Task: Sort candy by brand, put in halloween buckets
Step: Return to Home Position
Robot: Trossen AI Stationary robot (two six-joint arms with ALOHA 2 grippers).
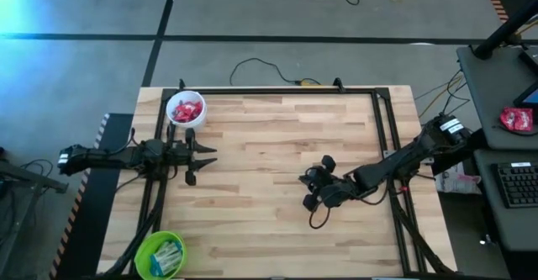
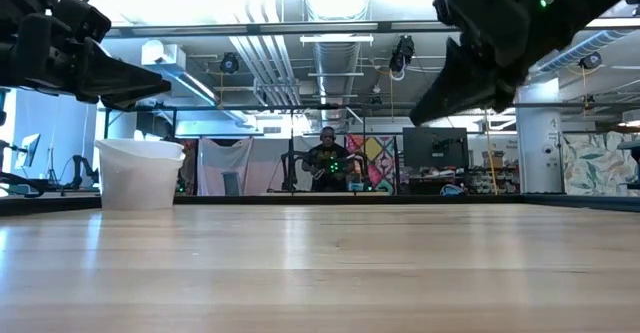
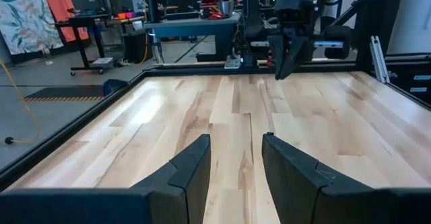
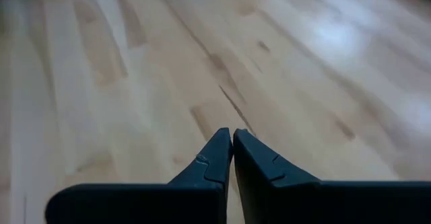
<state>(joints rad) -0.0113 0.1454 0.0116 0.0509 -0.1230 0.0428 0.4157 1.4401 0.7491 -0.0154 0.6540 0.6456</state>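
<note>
The white bucket (image 1: 173, 118) stands at the table's far left corner with red candy (image 1: 186, 109) inside; it also shows in the low view (image 2: 140, 176). The lime green bucket (image 1: 149, 256) stands at the near left corner with light blue candy (image 1: 169, 254) in it. My left gripper (image 1: 202, 158) (image 3: 236, 160) hovers open just near of the white bucket, pointing toward the table's right. My right gripper (image 1: 313, 189) (image 4: 232, 140) hangs shut and empty over the bare wood right of the table's middle. No candy lies on the tabletop.
A black frame rail (image 1: 382, 129) runs along the table's far and right edges. The wooden tabletop (image 1: 269, 145) lies between the two arms. A side desk with a keyboard (image 1: 514, 183) stands off the right edge. A person (image 2: 327, 158) stands far behind the table.
</note>
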